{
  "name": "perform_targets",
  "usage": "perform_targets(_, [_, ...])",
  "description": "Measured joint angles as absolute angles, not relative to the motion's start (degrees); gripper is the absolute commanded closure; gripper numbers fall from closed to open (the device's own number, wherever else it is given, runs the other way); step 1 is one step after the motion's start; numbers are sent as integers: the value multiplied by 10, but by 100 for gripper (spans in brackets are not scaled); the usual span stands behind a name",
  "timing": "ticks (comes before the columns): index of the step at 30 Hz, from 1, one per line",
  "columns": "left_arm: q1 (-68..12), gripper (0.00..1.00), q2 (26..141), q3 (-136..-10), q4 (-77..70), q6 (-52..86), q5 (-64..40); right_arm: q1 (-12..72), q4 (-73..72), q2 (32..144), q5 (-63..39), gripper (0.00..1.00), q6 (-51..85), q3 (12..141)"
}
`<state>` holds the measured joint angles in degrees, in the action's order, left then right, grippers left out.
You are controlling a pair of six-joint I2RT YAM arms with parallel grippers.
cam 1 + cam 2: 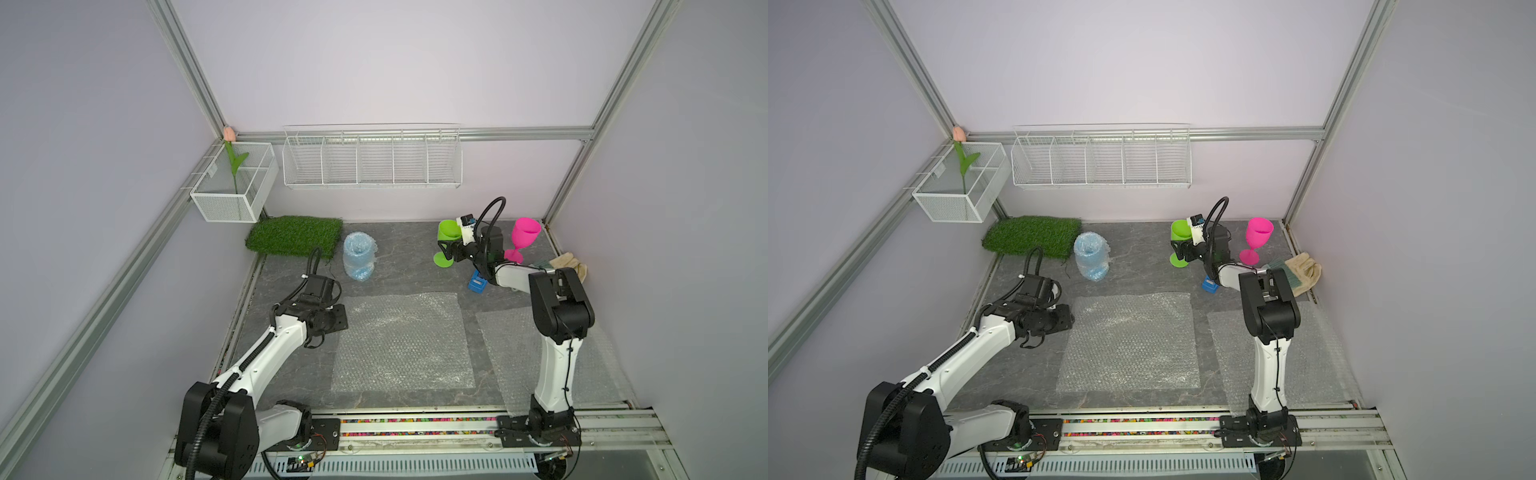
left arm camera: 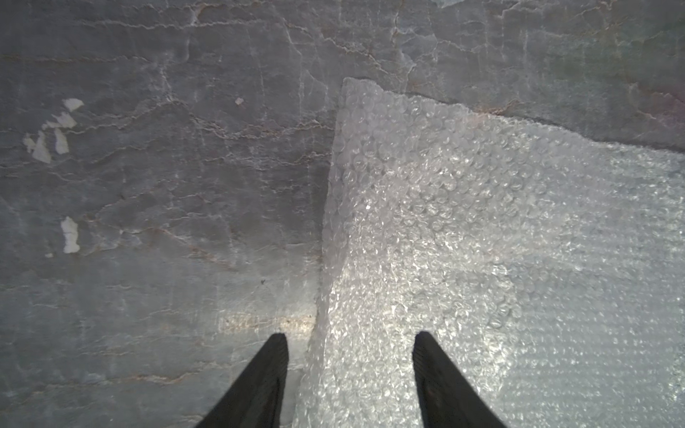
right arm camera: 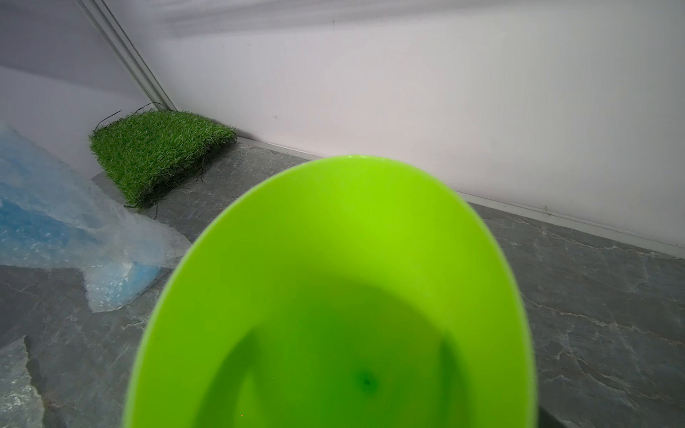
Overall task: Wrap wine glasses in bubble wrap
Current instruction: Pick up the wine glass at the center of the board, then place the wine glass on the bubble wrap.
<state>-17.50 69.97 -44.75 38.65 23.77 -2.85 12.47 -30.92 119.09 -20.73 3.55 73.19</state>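
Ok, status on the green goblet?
Left gripper open over sheet edge. Right gripper around green goblet, grip unclear. Blue goblet wrapped; pink goblet bare. Tape dispenser by right arm.

1. Three goblets: green goblet (image 1: 448,230), pink goblet (image 1: 525,232), blue goblet (image 1: 358,266), wrapped.
2. Two flat sheets: mid-bench sheet (image 1: 403,340), right-edge sheet (image 1: 507,353).
3. Two baskets: mesh basket (image 1: 224,208), wire rack (image 1: 374,166).
4. One each: grass mat (image 1: 295,235), tulip (image 1: 229,134), dispenser (image 1: 477,284), glove (image 1: 571,264).

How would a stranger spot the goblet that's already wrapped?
Start at the green grass mat in the far left corner. Right beside it stands the wrapped goblet, a pale blue, bubbly bundle; the lime goblet and pink goblet across the table are bare.
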Motion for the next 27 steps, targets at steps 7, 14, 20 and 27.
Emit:
perform_targets(7, [-175,44,702,-439,386,248,-23,125,-287,1164,-207,18,36,722])
perform_targets(14, [-175,48,738,-432,378,256,-18,136,-225,1053,-204,18,48,700])
perform_targets(20, [-172,52,770,-413,367,257,-18,176,-137,974,-211,18,81,696])
perform_targets(27, [-172,68,812,-399,335,264,-41,228,-45,917,-247,22,160,657])
